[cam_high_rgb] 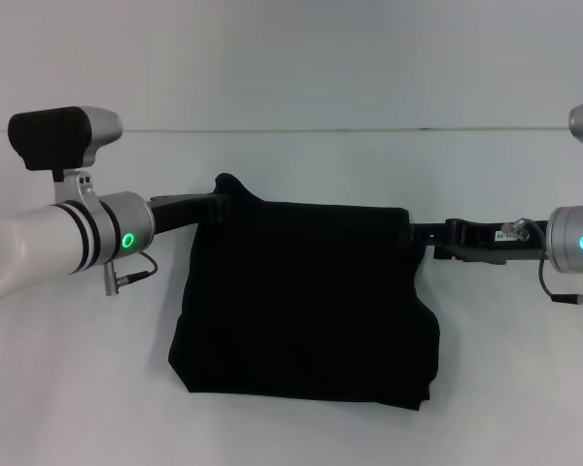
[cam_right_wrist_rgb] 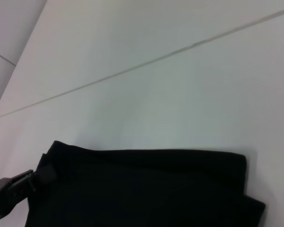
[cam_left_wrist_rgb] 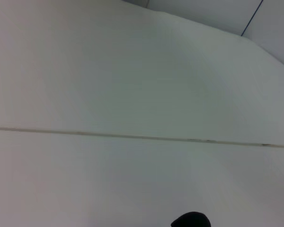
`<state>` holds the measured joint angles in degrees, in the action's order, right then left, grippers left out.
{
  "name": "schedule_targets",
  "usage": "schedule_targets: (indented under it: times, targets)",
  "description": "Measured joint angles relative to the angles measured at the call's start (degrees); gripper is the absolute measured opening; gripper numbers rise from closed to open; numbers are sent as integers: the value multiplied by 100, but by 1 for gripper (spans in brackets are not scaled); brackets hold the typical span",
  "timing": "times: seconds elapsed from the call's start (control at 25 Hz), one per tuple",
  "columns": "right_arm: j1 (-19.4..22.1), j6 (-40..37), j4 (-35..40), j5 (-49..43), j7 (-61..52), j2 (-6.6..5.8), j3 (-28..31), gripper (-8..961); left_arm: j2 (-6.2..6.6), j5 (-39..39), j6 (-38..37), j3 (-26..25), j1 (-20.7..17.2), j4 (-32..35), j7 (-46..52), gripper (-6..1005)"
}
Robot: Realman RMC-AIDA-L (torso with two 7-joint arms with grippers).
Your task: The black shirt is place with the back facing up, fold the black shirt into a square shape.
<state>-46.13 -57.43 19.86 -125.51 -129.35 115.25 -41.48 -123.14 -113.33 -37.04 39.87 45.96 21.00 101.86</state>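
The black shirt (cam_high_rgb: 306, 301) lies as a folded panel between my two arms, its top edge pulled nearly straight and its lower hem resting on the white table. My left gripper (cam_high_rgb: 222, 201) is at the top left corner, where the cloth bunches into a small peak over its fingers. My right gripper (cam_high_rgb: 420, 234) holds the top right corner. Both are shut on the cloth. In the right wrist view the black shirt (cam_right_wrist_rgb: 146, 189) fills the lower part, with the left gripper (cam_right_wrist_rgb: 12, 193) at its far end. In the left wrist view only a small dark bit of the shirt (cam_left_wrist_rgb: 191, 220) shows.
A white table (cam_high_rgb: 78, 388) spreads under and around the shirt, with a seam line (cam_left_wrist_rgb: 132, 136) running across it. A pale wall (cam_high_rgb: 301, 58) rises behind the table's far edge.
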Motion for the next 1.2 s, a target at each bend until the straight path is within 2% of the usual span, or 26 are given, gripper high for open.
schedule_targets:
  times: [0.36,0.44,0.6,0.76,1.2]
  targets:
    - [-1,-39,-12,2,-46,-81,0,838,14,186,15,-29,-82,17,8,70]
    - [-7,-53,-39,10,-57,-81,4,838,14,191,12,-49,-83,18,11,70]
    - [-40,-6,-59,21,-141,-9,21,837,8,201,-2,-61,-83,19,18,70]
    - [-70,137,-26,25,-146,131,28,837,7,213,-2,-61,-82,19,37,70]
    - [-215,679,-13,27,-138,205,27,837,31,215,14,-199,-90,18,63,70]
